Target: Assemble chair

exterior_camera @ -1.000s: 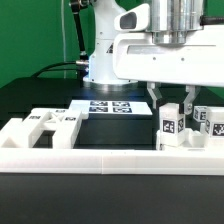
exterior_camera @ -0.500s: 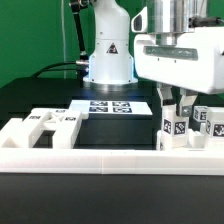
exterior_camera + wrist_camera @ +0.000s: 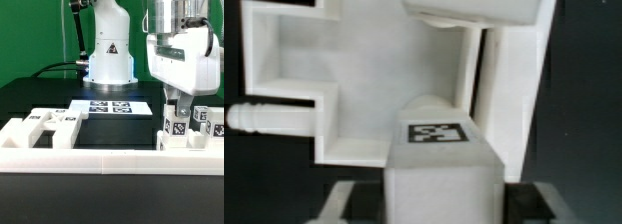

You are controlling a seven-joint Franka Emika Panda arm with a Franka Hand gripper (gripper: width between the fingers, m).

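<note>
One tagged piece [image 3: 172,128] sits clamped in the gripper [image 3: 173,112], whose wrist has just turned, probably twisting it into the panel [image 3: 331,80] beneath.

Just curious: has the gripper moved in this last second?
Yes: the gripper turned in place; its body's edge slid toward the exterior view's right along the marker board.

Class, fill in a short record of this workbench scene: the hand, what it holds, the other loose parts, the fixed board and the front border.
Hand: robot's hand, closed, at the exterior view's right
Held: white blocky plastic piece with a square black-and-white tag, between the fingers
Neighbour: tagged white piece, beside the held one
Loose part: white slotted plastic panel, at the exterior view's left, untouched
Fixed: marker board, lying flat mid-scene
Front: low white border rail
</note>
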